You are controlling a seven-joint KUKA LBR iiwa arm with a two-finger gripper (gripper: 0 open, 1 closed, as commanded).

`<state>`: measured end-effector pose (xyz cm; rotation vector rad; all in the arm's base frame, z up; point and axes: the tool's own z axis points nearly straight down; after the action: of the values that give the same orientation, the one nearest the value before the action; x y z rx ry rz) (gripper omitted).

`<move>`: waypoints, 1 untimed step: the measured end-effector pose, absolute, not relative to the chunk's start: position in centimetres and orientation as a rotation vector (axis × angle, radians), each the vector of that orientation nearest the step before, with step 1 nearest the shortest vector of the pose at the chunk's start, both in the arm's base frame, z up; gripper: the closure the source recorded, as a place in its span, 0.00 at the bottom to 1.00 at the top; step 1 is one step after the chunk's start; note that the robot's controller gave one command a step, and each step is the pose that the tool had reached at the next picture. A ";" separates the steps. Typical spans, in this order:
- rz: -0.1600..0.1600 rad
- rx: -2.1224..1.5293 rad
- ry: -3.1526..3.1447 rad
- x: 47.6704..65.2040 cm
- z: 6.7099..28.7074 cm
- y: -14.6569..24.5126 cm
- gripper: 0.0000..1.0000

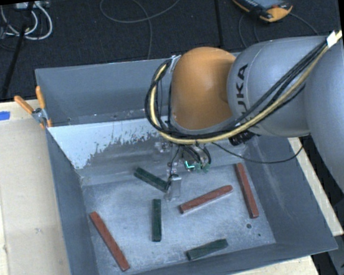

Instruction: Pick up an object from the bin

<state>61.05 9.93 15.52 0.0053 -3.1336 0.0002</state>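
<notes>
Hand stands over the right end of a dark green bar, which lies slantwise at the middle back of the bin. Whether the hand is open or closed cannot be told. Bar judged rigid, light and smooth-sided; best taken across its narrow width near mid-length.

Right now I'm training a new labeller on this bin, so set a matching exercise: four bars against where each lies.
1 upright dark green bar
2 level dark green bar
3 near-upright red-brown bar
4 slanting dark green bar

a beside the gripper
b view's right side
c middle of the bin
d nearest the view's bottom

Pairs: 1-c, 2-d, 3-b, 4-a
</notes>
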 end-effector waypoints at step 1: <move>-0.001 0.002 -3.141 61.2 16.0 9.9 0.00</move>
<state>61.23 9.90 15.99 0.0024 -3.1408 -0.0010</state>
